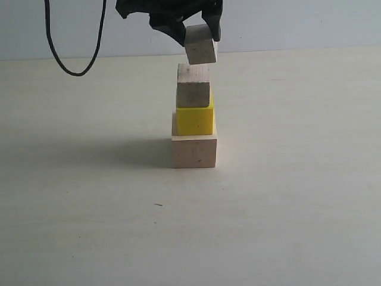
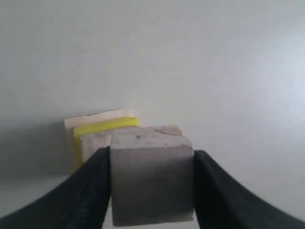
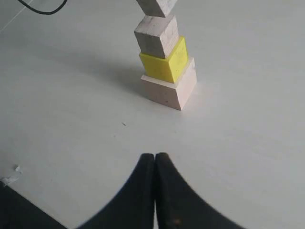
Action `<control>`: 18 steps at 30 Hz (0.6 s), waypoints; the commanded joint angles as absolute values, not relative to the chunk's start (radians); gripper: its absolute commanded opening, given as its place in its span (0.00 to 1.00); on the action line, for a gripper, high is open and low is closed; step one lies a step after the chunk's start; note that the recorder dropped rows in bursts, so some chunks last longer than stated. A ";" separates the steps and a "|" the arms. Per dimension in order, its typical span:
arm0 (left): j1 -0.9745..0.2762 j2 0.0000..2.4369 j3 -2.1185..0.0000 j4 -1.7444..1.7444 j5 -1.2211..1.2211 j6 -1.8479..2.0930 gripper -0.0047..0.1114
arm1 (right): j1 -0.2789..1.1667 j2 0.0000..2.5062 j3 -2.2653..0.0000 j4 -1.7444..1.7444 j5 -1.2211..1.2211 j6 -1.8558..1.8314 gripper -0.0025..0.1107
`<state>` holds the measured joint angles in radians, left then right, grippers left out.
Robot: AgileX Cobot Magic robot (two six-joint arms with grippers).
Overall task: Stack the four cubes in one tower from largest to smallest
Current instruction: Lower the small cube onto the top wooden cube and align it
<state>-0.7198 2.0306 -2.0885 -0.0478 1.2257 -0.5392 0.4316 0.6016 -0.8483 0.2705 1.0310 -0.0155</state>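
On the table stands a three-cube column: the large pale wood cube [image 1: 194, 151] at the bottom, the yellow cube [image 1: 194, 119] on it, and a small wood cube [image 1: 193, 86] on top. My left gripper [image 1: 199, 37] is shut on the other small wood cube [image 1: 200, 44], which hangs slightly tilted just above the column without touching it. In the left wrist view that held cube [image 2: 152, 179] sits between the black fingers [image 2: 90, 186], with the column [image 2: 95, 131] behind it. My right gripper [image 3: 155, 156] is shut and empty, high over the table, well short of the column [image 3: 167, 67].
A black cable [image 1: 74, 42] loops down at the back left, also visible as a cable [image 3: 43, 7] in the right wrist view. A small dark speck [image 1: 158, 205] lies on the tabletop in front of the column. A scrap of white debris [image 3: 12, 175] lies near the right arm.
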 commanded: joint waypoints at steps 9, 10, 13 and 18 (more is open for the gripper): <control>-0.721 1.961 -2.013 -0.021 1.221 -0.553 0.04 | 0.430 0.595 -0.845 0.274 1.030 -0.026 0.02; -0.721 1.963 -2.013 -0.021 1.221 -0.554 0.04 | 0.430 0.595 -0.845 0.274 1.030 -0.026 0.02; -0.721 1.982 -2.013 -0.021 1.221 -0.557 0.04 | 0.430 0.595 -0.845 0.278 1.030 -0.026 0.02; -0.723 1.989 -2.013 -0.022 1.221 -0.576 0.04 | 0.430 0.595 -0.845 0.277 1.031 -0.026 0.02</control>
